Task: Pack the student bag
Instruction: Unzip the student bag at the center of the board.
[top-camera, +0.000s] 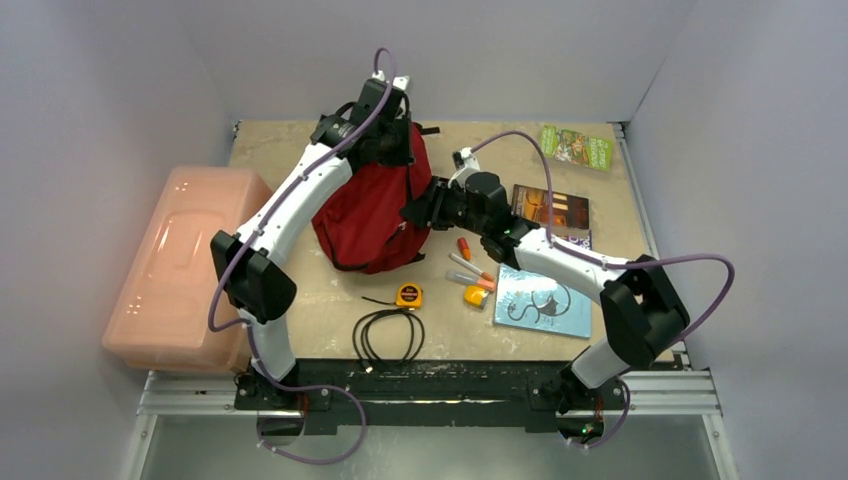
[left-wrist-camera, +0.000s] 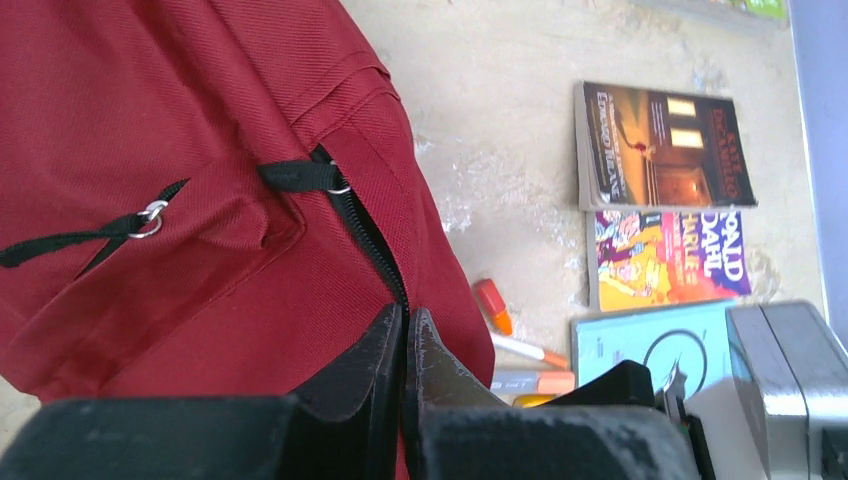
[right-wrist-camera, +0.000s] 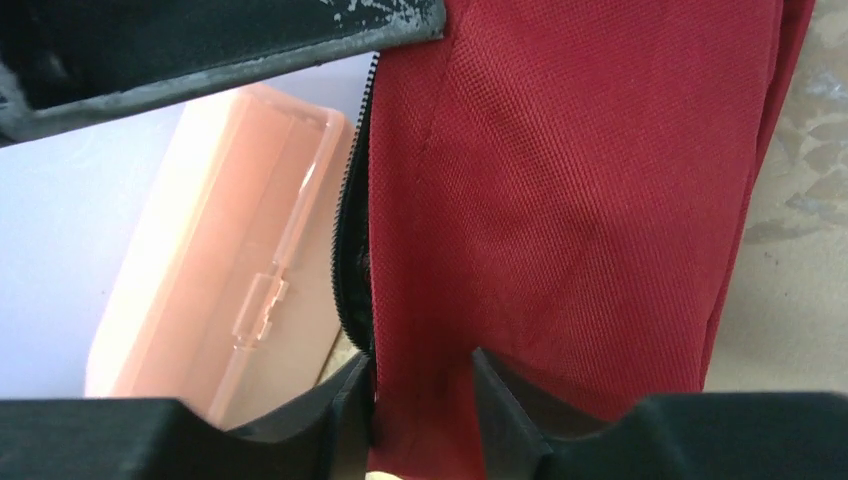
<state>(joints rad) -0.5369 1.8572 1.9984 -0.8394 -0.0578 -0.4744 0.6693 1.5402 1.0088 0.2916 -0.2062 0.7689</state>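
- Just right of the pale pink rigid plastic box (top-camera: 180, 260), the dark red soft fabric student bag (top-camera: 372, 215) stands on the beige desk (top-camera: 300, 300).
- At its top, the left end effector (left-wrist-camera: 405, 335) is pinched together on the black zipper edge (left-wrist-camera: 365, 235); this thin hold might slip, slumping the bag.
- Rightward, the right end effector (right-wrist-camera: 420, 365) straddles red cloth, jaws apart; closing could snag fabric, not zipper.

Dark red student bag (top-camera: 370, 215), black zipper (left-wrist-camera: 365, 235), pale pink box (top-camera: 180, 265), yellow tape measure (top-camera: 408, 295), light blue book (top-camera: 543, 305)
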